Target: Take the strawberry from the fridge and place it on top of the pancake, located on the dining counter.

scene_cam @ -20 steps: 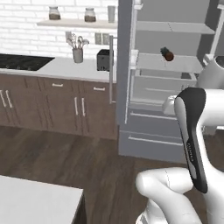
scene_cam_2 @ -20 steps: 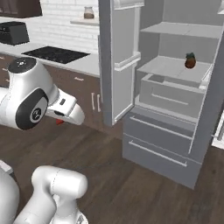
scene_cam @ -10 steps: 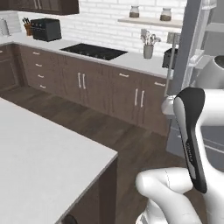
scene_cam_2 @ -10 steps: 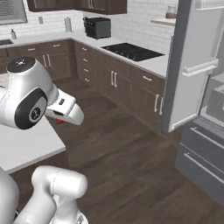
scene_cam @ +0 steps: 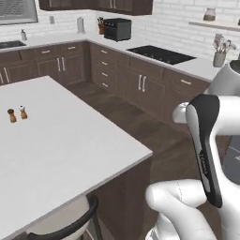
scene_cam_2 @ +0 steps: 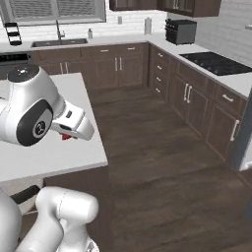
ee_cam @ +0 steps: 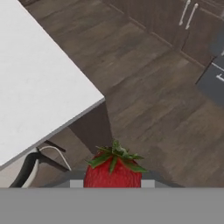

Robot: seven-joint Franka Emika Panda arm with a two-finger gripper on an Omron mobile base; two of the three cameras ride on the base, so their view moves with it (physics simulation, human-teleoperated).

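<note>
The strawberry (ee_cam: 113, 171), red with a green leafy cap, sits between my fingers at the bottom of the hand view, with my gripper (ee_cam: 113, 182) shut on it. In the right base view it shows as a red speck (scene_cam_2: 65, 137) under my hand, and my gripper (scene_cam_2: 69, 135) hangs over the near edge of the dining counter (scene_cam_2: 49, 152). The dining counter's white top (scene_cam: 70, 140) spreads to the left, and its corner (ee_cam: 35, 78) lies above and slightly to the left of the berry. The pancake is out of view.
Two small shakers (scene_cam: 16, 114) stand on the dining counter. A dark stool (scene_cam: 70, 225) is tucked at its near edge. Brown cabinets line the walls, with a black toaster oven (scene_cam: 117, 29), a cooktop (scene_cam: 161, 54) and a sink (scene_cam_2: 54, 43). Dark wood floor lies between.
The base has turned left, away from the open fridge, so the whole scene has shifted and the dining counter has come into view. The arm's pose is unchanged.
</note>
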